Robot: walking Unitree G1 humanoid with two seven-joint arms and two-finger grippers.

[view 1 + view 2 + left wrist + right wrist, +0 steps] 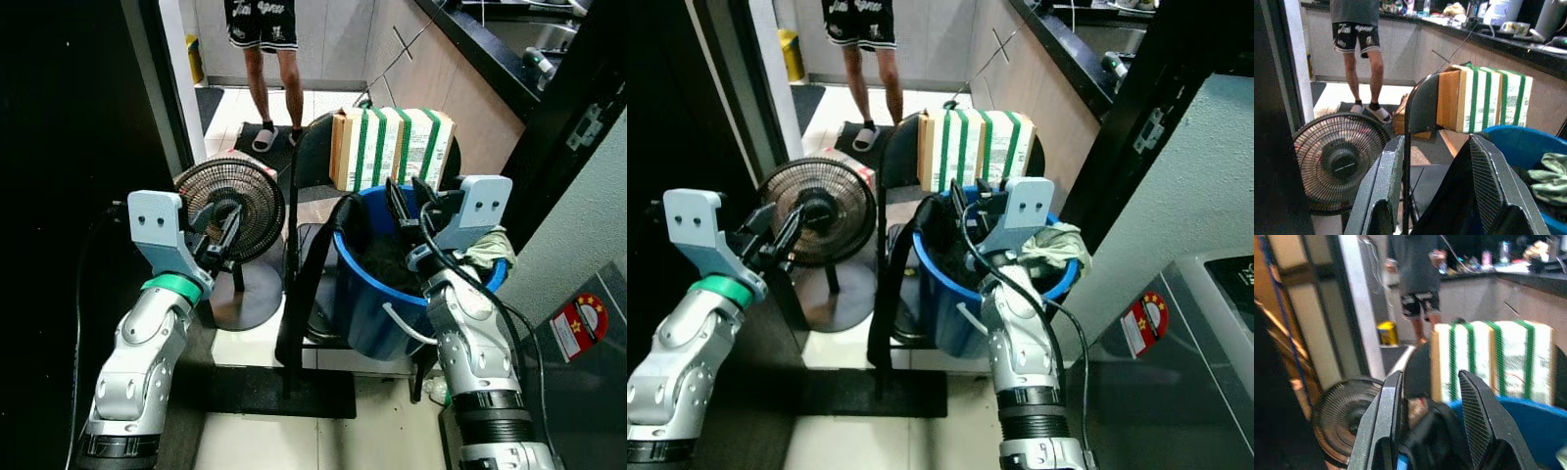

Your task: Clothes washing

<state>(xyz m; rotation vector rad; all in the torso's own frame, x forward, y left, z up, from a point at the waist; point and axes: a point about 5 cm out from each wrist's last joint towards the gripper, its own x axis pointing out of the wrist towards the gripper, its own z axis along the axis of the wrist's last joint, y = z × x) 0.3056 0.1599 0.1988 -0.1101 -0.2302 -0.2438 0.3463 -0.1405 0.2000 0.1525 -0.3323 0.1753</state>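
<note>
Pale floor tiles run from a doorway into a narrow kitchen, where a person in black printed shorts and white slippers stands at the far end beside a long wooden cabinet run under a dark countertop. Before me sits a round blue plastic bucket with a white handle, resting on a black folding chair and loaded with dark laundry; a pale green crumpled cloth hangs over its rim on my right. Behind the bucket, against the chair back, stands a brown cardboard box bound with green straps. A black round-grilled floor fan stands on its disc base just to the left of the chair.

My left gripper is raised in front of the fan, its two black fingers spread apart with nothing between them. My right gripper hovers above the bucket, over the dark laundry, its fingers likewise parted and empty; I cannot tell whether they touch the clothes. A black cable loops from the right wrist down along my silver forearm. At my far right, a grey appliance panel carries a red round sticker.
</note>
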